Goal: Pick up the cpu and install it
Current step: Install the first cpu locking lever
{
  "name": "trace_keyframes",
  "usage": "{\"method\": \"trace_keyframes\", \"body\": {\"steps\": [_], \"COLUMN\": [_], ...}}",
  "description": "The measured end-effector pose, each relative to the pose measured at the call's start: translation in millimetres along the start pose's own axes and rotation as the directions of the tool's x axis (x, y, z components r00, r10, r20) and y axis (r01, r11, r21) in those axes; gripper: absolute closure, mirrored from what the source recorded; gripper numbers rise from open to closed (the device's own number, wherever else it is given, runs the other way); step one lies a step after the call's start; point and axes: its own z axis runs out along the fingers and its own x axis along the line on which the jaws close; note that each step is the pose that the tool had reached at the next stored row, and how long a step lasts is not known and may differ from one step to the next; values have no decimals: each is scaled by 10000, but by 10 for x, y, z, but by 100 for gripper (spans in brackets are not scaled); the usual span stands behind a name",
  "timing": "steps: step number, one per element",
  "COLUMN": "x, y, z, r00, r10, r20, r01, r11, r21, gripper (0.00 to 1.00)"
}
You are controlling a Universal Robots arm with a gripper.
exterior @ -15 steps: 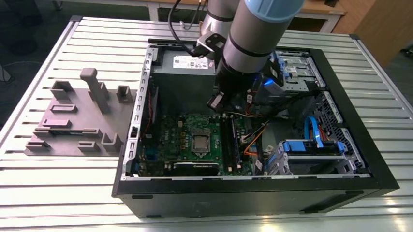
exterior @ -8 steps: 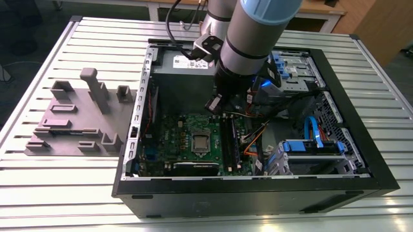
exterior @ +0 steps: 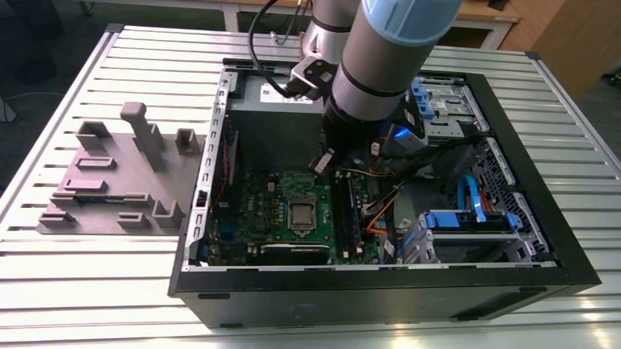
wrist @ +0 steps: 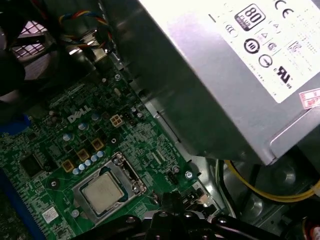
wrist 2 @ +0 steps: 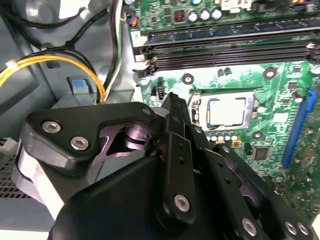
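Observation:
The cpu [exterior: 302,214] is a small silver square lying flat in the metal socket frame on the green motherboard [exterior: 262,200], inside the open computer case. It shows in both wrist views, cpu [wrist 2: 227,111] and cpu [wrist: 101,193], with nothing touching it. My gripper [exterior: 325,163] hangs above the board, a short way from the socket on the power-supply side. Its black fingers [wrist 2: 172,120] come together at the tip with nothing between them. The tip of the gripper [wrist: 172,200] is clear of the socket.
A grey power-supply box [wrist: 225,65] sits close beside the gripper. Yellow cables [wrist 2: 50,62] lie off the board's edge and black memory slots [wrist 2: 225,47] border the socket. A mauve-grey tray [exterior: 107,182] lies outside the case at the exterior view's left. Blue drive bays [exterior: 466,222] fill the case's other side.

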Motion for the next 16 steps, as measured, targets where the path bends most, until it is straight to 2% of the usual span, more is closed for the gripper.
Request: {"method": "trace_keyframes", "body": {"steps": [10,16], "x": [98,105], "y": [-66,-66], "z": [-14,-15], "r00": [10000,10000], "r10": [-11,-71], "r20": [1,-4], "r01": [11,71], "r11": [10000,10000], "r21": [-2,-3], "gripper": [90,90]}}
